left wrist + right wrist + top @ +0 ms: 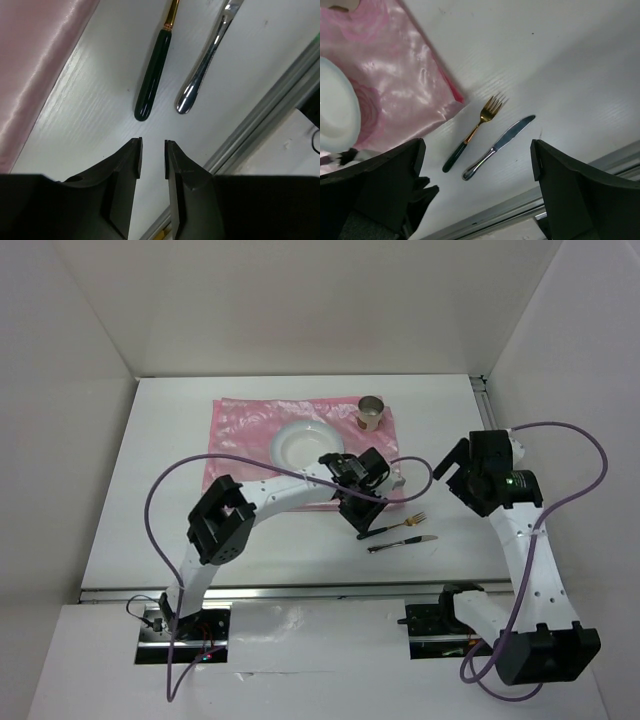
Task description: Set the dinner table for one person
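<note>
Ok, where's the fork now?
Top view, right of centre: the fork lies on the bare table just off the near-right corner of the pink cloth, parallel to the knife, handle tip by the left gripper.

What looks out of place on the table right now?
The fork and knife lie side by side on the bare table, off the pink cloth's near right corner and slanted to its edge, both on one side of the plate. The cup stands upright on the cloth. Nothing looks spilled or damaged.

one pink cloth (pixel 235 430), one white plate (pixel 305 445), one cup (pixel 372 413), one fork (pixel 392 527), one knife (pixel 402 544)
</note>
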Tool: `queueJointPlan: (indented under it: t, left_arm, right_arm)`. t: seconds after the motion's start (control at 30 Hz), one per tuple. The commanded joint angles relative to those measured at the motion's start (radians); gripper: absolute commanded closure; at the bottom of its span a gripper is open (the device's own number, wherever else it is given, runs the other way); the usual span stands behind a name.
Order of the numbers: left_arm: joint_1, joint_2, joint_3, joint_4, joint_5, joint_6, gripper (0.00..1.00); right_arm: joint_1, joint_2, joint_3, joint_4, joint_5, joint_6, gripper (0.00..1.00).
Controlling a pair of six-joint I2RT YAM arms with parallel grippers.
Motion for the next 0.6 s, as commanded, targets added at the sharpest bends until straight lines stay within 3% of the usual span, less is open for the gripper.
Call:
queueJointPlan:
  t: [0.0, 0.57]
  left_arm:
    - [-0.045, 0.062, 0.061, 0.043, -0.064, 0.015, 0.58]
    - [-0.077, 0.196, 0.112, 0.093, -0.164, -0.016, 0.53]
  right_arm:
    - [-0.005, -0.035, 0.053, -0.13, 0.111, 0.092, 0.0]
    - [-0.031, -0.055, 0.144, -0.108, 0.16, 0.039, 0.0]
